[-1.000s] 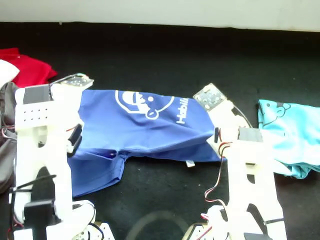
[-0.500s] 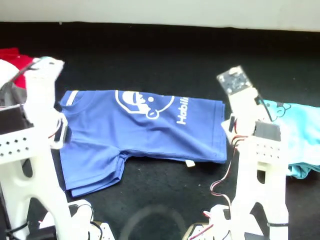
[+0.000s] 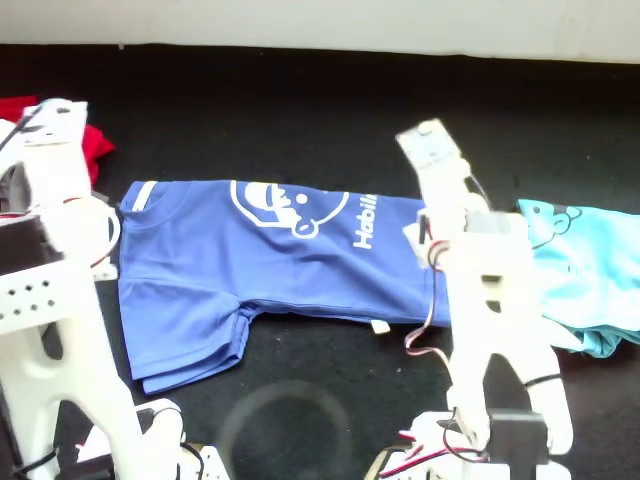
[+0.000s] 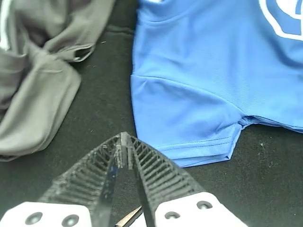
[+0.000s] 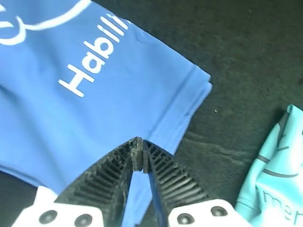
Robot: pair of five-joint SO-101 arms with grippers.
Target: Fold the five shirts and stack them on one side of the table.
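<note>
The blue shirt [image 3: 270, 260] with a white print lies spread across the middle of the black table, folded in half lengthwise, with one sleeve [image 4: 189, 123] sticking out toward the front. My left gripper [image 4: 124, 142] is shut and empty, hanging above bare table beside that sleeve. My right gripper [image 5: 138, 147] is shut and empty above the shirt's other end, close to its hem corner [image 5: 201, 80]. In the high view the left arm [image 3: 55, 230] stands at the shirt's left end and the right arm [image 3: 470, 260] at its right end.
A crumpled grey shirt [image 4: 38, 85] lies at the left edge [image 3: 8, 190], with a red shirt [image 3: 92, 145] behind it. A cyan shirt [image 3: 585, 280] lies at the right, its edge close to the right gripper [image 5: 274, 179]. The table's far side is bare black cloth [image 3: 300, 110].
The left arm has risen off the blue shirt's left end. The left arm swung out to the left and uncovered the collar end; the right arm shifted a little. The shirt stays flat.
</note>
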